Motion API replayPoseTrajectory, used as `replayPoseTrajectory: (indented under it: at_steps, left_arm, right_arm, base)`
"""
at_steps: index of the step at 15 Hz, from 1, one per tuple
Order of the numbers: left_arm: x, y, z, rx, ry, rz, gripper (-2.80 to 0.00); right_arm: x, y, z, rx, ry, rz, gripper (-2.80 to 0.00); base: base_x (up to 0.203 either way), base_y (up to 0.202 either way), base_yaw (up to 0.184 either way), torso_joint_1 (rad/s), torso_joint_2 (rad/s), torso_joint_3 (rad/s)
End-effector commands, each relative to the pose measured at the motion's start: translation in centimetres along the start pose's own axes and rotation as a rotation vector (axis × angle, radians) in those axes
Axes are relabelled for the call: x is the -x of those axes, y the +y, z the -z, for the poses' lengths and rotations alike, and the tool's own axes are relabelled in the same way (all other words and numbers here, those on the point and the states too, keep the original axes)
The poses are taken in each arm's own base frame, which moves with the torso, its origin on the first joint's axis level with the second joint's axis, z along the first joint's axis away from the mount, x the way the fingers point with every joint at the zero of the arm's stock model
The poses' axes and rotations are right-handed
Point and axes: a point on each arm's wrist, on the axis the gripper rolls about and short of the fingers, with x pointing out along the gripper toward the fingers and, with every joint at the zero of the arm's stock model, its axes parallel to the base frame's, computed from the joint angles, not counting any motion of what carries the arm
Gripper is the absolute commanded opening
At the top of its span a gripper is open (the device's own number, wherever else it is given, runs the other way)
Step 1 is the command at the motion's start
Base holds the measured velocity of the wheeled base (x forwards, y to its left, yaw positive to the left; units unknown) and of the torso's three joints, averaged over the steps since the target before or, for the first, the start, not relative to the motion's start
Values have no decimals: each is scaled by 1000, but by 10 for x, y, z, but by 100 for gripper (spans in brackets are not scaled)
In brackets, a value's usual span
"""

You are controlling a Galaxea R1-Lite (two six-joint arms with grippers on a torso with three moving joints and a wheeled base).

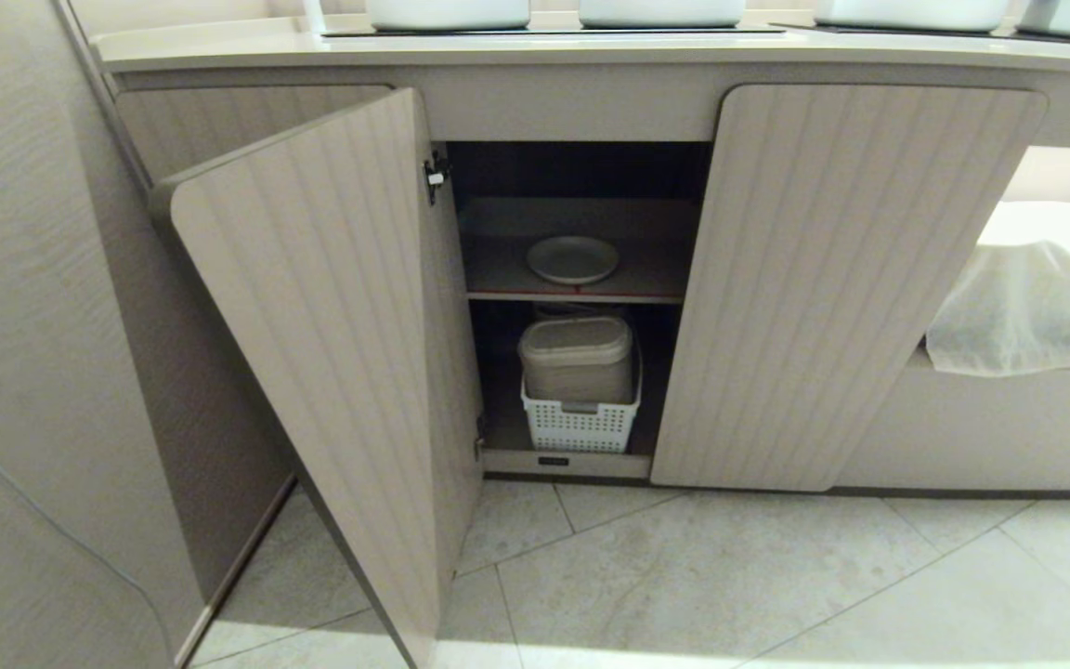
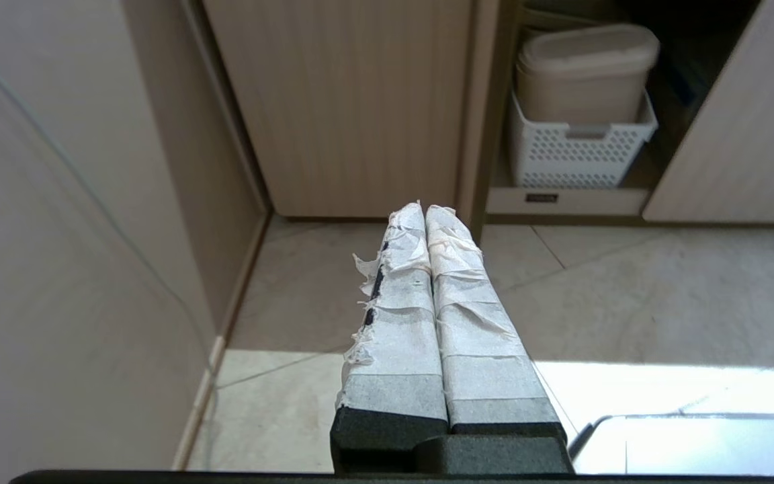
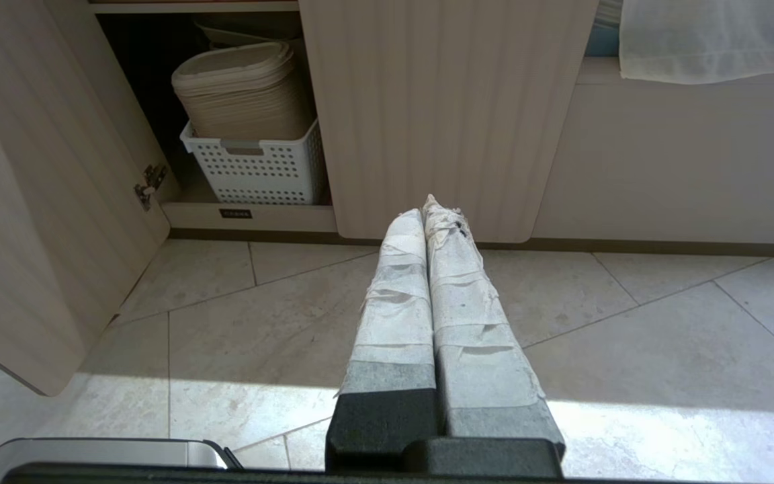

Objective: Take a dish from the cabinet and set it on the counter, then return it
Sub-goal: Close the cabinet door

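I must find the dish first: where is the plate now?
In the head view, the plate lies on the cabinet's upper shelf, between the open left door and the right door, above the white basket.

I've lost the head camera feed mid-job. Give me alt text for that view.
A round off-white dish lies alone on the upper shelf of an open cabinet, its left door swung wide. Below it, a lidded tub sits in a white basket. The counter runs above; no gripper shows.

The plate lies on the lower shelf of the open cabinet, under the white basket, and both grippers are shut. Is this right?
Not quite. The head view shows the plate on the upper shelf of the cabinet, above the white basket. The left gripper and right gripper are indeed shut.
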Motion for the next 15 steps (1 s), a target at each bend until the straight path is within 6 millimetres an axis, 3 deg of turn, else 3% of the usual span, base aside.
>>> replayPoseTrajectory:
  at_steps: [1,5,10,15]
  left_arm:
    - [-5,1,-18,0,41,-9,-280]
    - [-19,2,-53,16,80,-20,-280]
    - [-66,6,-96,54,73,-126,-280]
    - [-102,10,-115,99,31,-207,-280]
  right_arm:
    - [0,0,0,0,1,0,-280]
    - [0,0,0,0,2,0,-280]
    - [0,0,0,0,1,0,-280]
    - [0,0,0,0,0,0,-280]
  base:
    - [0,0,0,0,0,0]
    - [0,0,0,0,0,0]
    - [0,0,0,0,0,0]
    - [0,0,0,0,0,0]
